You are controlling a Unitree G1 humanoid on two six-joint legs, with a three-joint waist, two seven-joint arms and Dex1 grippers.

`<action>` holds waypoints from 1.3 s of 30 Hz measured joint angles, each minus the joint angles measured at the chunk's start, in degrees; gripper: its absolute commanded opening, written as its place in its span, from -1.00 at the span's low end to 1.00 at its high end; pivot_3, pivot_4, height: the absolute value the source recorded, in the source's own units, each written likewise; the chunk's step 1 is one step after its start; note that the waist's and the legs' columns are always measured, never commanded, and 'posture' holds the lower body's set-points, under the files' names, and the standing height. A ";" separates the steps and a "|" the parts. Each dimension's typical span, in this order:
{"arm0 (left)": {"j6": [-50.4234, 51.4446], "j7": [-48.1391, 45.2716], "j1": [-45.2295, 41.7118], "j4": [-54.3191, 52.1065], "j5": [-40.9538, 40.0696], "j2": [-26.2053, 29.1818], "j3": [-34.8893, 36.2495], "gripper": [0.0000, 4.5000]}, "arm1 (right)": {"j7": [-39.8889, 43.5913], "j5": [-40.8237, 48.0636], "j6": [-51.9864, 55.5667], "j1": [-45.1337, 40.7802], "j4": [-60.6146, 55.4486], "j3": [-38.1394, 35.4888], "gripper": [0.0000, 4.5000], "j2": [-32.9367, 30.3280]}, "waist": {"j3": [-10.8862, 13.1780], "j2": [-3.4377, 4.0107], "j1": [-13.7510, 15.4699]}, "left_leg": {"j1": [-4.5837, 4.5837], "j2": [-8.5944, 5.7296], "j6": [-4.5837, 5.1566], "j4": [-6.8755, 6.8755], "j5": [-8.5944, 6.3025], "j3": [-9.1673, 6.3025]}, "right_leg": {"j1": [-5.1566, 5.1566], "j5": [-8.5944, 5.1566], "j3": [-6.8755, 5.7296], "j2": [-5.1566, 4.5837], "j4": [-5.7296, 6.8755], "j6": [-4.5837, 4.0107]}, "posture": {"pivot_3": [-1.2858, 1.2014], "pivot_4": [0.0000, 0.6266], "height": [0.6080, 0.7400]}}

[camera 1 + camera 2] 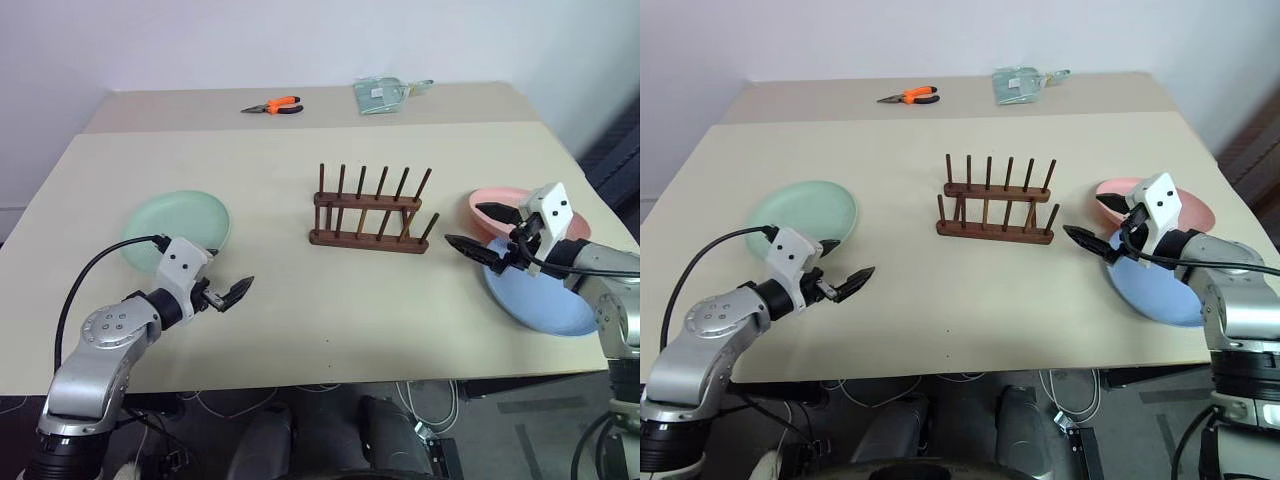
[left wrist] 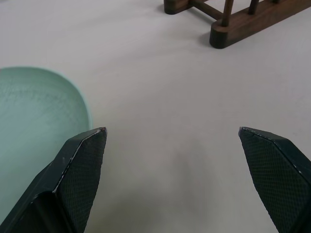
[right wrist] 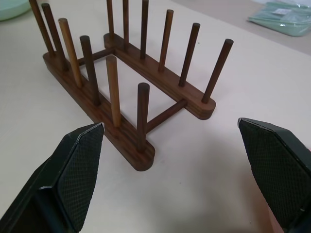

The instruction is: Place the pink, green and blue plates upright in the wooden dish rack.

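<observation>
I have both claws spread wide and empty: my left claw (image 1: 228, 295) hovers just beside the green plate (image 1: 176, 229), my right claw (image 1: 487, 232) over the pink plate (image 1: 520, 207) and blue plate (image 1: 540, 295), which overlap. The wooden dish rack (image 1: 372, 212) stands empty mid-bench (image 1: 300, 330). I'd slip one finger under the green plate's near rim, pinch firmly, then tilt it upright before approaching the pegs.
</observation>
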 measured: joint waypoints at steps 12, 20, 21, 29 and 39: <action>-2.27 -5.88 -8.24 7.95 0.31 0.75 -5.67 0.98 | -2.48 -0.42 1.87 4.66 -6.00 0.83 1.00 1.13 | 0.00 0.00 0.21 | -0.02 -0.02 0.00 0.02 0.00 -0.02 | -0.01 0.01 -0.02 0.00 0.02 0.00 | 0.03 -0.52 1.00; -13.02 -16.89 -29.09 33.67 6.68 -4.86 -19.97 0.98 | -3.60 4.22 9.73 13.26 -21.22 1.88 1.00 2.29 | 0.02 -0.07 1.28 | -0.05 -0.04 0.00 0.05 0.00 -0.03 | -0.01 0.02 -0.07 0.01 0.00 0.05 | 0.03 -0.52 1.00; -14.78 -18.17 -32.29 38.53 7.51 -6.57 -21.06 0.98 | -4.65 4.45 10.42 14.64 -23.54 1.96 1.00 3.08 | 0.02 -0.06 1.43 | -0.08 -0.05 0.00 0.06 0.00 -0.05 | -0.02 0.04 -0.10 0.01 0.01 0.08 | 0.03 -0.52 1.00; -28.74 -22.62 -48.47 69.16 13.14 -17.19 -24.32 0.98 | -13.18 5.19 13.37 20.93 -35.67 3.26 1.00 7.54 | 0.04 -0.23 1.32 | -0.42 -0.09 0.03 0.17 -0.01 -0.11 | -0.22 0.14 -0.17 -0.03 -0.03 0.25 | 0.03 -0.52 1.00; -36.23 -25.11 -50.71 76.66 15.27 -20.72 -22.75 -0.66 | -15.13 4.55 13.09 23.60 -37.39 2.60 1.00 6.54 | -0.03 -0.34 1.34 | -0.42 -0.09 0.04 0.21 -0.01 -0.18 | -0.17 0.11 -0.23 -0.02 -0.02 0.31 | 0.03 -0.52 1.00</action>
